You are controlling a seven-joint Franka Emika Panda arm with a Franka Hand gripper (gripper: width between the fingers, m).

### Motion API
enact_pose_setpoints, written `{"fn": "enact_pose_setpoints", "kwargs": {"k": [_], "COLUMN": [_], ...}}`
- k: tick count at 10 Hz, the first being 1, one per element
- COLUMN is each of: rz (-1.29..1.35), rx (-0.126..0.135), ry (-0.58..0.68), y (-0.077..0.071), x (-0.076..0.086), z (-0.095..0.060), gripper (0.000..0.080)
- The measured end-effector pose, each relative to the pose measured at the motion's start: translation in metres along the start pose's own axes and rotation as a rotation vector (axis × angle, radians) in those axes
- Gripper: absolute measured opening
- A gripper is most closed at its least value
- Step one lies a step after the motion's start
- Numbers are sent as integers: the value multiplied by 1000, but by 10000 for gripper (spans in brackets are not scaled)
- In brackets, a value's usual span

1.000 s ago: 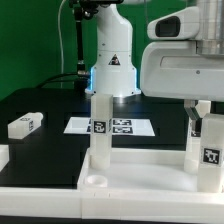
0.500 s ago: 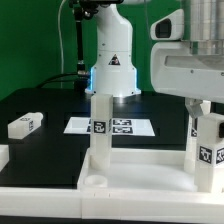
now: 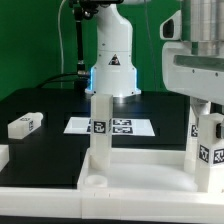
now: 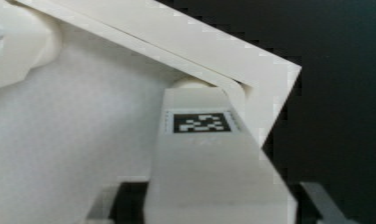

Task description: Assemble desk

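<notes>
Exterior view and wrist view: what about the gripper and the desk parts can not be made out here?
- Gripper grip: in the exterior view the held leg and the right picture edge hide most of the fingers; in the wrist view the picture edge cuts the fingers.
- Right leg base: in the exterior view the right edge crops that tabletop corner.
- White part at the exterior view's left edge: cropped, unidentifiable.

pincer (image 4: 220, 208) tips cut off, grip unclear | tabletop (image 3: 140, 176) cropped below

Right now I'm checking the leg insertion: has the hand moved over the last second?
Yes. The hand, clamped on the held leg, has turned in place; the middle leg stayed put.
</notes>
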State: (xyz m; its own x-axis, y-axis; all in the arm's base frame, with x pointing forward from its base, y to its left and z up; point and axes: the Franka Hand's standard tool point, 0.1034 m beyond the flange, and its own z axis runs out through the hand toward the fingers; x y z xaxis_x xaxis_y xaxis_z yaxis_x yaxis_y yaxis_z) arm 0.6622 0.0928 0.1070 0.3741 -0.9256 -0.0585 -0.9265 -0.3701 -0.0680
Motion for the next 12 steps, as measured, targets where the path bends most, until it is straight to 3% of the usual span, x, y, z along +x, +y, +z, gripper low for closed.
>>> {"fn": "enact_pose_setpoints", "kwargs": {"k": [1, 3, 8, 12], "rz": [-65, -246, -743, -1096], "rx": [-22, -41, -47, -69], "ry": [-5, -2, 1, 12], "y": [2, 3, 0, 0], "x": [0, -2, -8, -9], "z": [1, 1, 1, 1], "gripper": [403, 630, 649, 649]}}
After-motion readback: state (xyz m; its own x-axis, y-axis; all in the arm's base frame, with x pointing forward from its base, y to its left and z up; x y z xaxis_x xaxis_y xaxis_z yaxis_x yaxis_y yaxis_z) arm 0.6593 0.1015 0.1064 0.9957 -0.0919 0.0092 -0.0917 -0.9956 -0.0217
